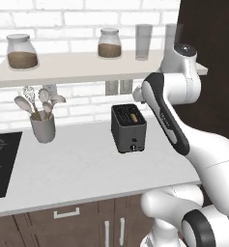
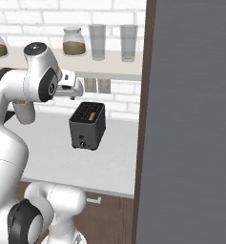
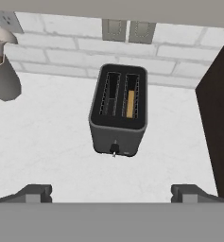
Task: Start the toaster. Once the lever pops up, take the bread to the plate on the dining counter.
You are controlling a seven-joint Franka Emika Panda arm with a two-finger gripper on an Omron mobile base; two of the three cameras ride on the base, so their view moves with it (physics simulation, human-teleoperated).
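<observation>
One toaster (image 3: 118, 111) (two slots), one bread (image 3: 130, 103).

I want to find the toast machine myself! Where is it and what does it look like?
Look at the pale worktop under the long wall shelf. The toaster stands near the brick wall, below two wall sockets. It is the dark grey box with two top slots, unlike the round grey utensil cup of spoons.

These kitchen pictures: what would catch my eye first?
The big white robot arm, rising over the pale counter. Below its open gripper stands a dark grey toaster, a slice of bread in one slot. A grey utensil cup stands to its left.
</observation>
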